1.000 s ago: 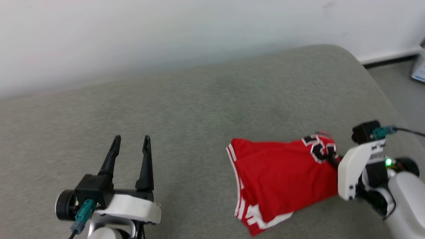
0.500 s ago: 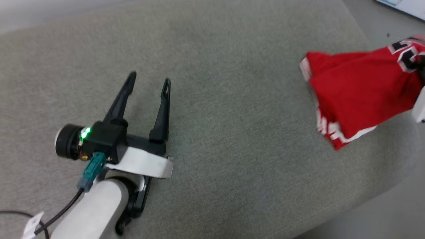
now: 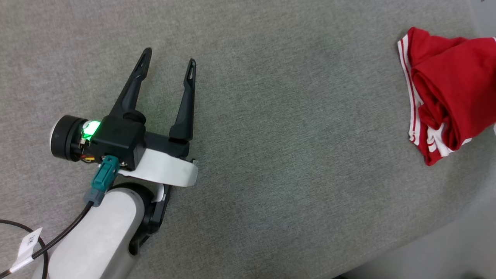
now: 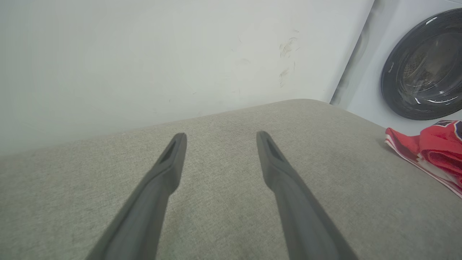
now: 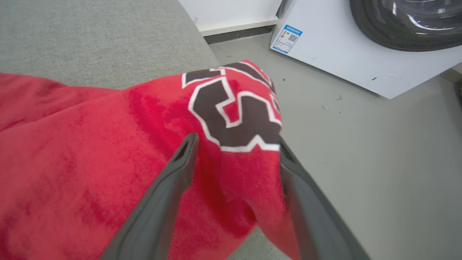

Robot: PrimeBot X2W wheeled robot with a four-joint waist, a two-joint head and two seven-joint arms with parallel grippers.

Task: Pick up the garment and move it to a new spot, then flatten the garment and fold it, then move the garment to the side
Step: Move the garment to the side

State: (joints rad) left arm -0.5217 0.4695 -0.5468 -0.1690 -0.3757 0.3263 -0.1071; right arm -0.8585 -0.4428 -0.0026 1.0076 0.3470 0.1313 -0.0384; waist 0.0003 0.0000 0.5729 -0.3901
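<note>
Garment (image 3: 449, 77) looks limp, bunched at the cushion's (image 3: 271, 147) edge. Pinch the striped hem (image 3: 411, 100). Left gripper (image 3: 169, 56), right gripper (image 5: 237, 141): jaws spread.

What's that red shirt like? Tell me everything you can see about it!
The red shirt is soft-looking cloth, crumpled into a loose heap, not flat or folded. It has red-and-white striped trim along one edge and big black shapes outlined in white, part of a number. It lies on the gray cushion, near its edge. A bunch of it sits between the spread fingers of the right gripper; the left gripper is far from it.
</note>
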